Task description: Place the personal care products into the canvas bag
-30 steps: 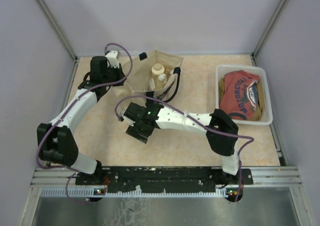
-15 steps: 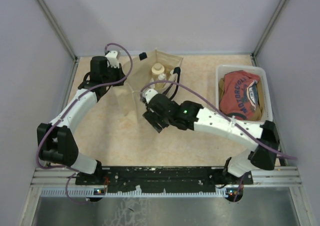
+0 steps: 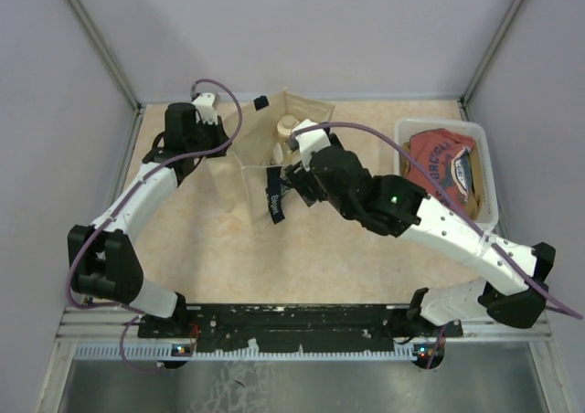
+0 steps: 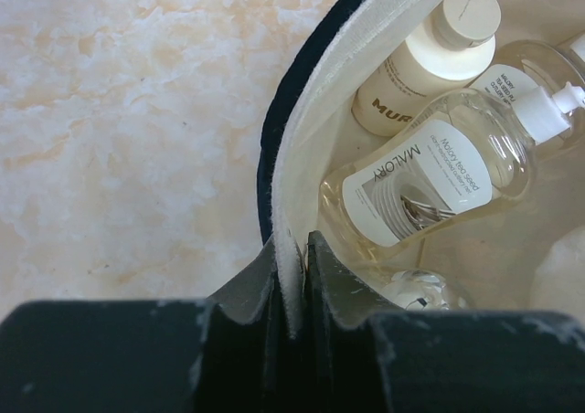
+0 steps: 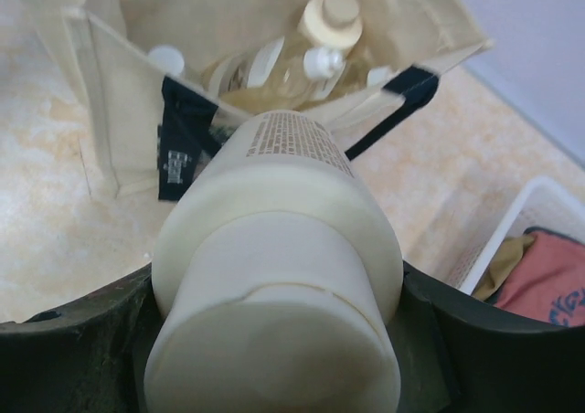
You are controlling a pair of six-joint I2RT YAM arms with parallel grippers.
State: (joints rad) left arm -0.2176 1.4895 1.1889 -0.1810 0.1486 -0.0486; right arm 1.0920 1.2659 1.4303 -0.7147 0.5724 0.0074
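Observation:
The canvas bag (image 3: pixel 249 177) stands open at the back middle of the table, with its navy handles hanging down. My left gripper (image 4: pixel 292 248) is shut on the bag's left rim (image 4: pixel 306 121) and pinches the cloth edge between its fingers. Inside lie an amber-liquid bottle (image 4: pixel 430 175), a cream bottle (image 4: pixel 420 66) and other clear containers. My right gripper (image 3: pixel 294 177) hovers at the bag's near right edge. In the right wrist view it (image 5: pixel 279 340) is shut on a squat cream jar (image 5: pixel 283 248), which points at the bag's mouth (image 5: pixel 274 57).
A white plastic tub (image 3: pixel 489 171) with a red shirt stands at the right, close to my right forearm. The bag's dark tag (image 3: pixel 275 203) hangs on its front. Grey walls close in the table at the back and on both sides.
My right arm has swung from in front of the bag to the right and back, carrying the cream jar up to the bag's mouth. The left arm has not moved.

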